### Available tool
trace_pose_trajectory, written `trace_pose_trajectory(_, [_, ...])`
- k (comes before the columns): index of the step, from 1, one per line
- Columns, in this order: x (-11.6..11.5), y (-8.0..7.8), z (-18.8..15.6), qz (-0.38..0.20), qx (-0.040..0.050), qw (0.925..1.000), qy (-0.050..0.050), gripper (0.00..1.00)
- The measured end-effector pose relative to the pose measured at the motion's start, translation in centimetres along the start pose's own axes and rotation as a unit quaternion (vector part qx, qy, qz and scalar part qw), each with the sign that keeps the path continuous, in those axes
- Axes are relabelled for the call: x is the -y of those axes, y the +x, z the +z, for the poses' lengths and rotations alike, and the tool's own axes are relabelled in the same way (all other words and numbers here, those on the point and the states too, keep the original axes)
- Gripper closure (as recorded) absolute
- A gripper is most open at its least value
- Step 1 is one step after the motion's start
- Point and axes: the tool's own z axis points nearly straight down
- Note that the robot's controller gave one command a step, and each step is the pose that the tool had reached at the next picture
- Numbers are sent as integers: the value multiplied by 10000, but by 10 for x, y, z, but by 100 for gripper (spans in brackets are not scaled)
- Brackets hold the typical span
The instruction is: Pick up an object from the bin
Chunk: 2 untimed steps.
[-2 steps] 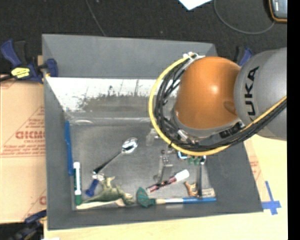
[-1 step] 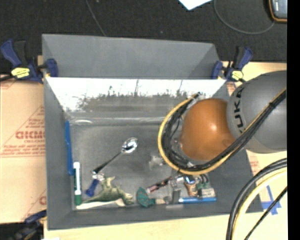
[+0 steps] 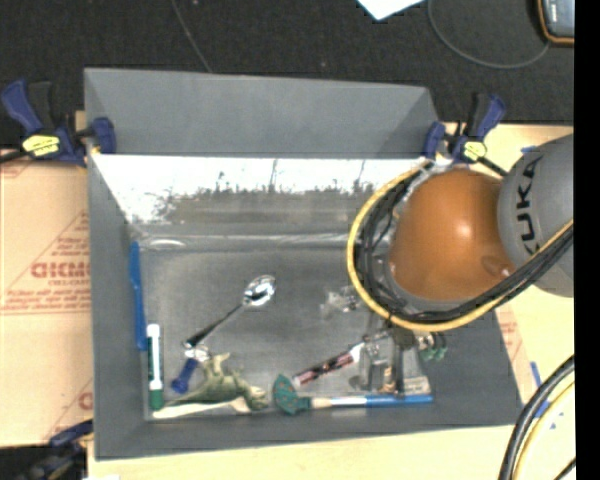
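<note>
Grey metal bin, front right corner: claw (open or closed, cannot tell) low beside a red-and-dark pen; blue-white pen just in front; spoon and toy dinosaur further left.

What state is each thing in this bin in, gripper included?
Gripper: low in the bin, near right corner.
Metal spoon: lying flat mid-floor, free.
Dark pen: lying flat beside the gripper.
Green toy dinosaur: lying at near wall.
Blue pen: lying along left wall.
</note>
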Motion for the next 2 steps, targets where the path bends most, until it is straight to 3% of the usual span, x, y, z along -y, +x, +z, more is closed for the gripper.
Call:
trace_pose_trajectory(1, [12,-16,58,-102,-76,9999,-12,0])
trace_pose_trajectory(2, [10,-27,93,-593,10,9982,2,0])
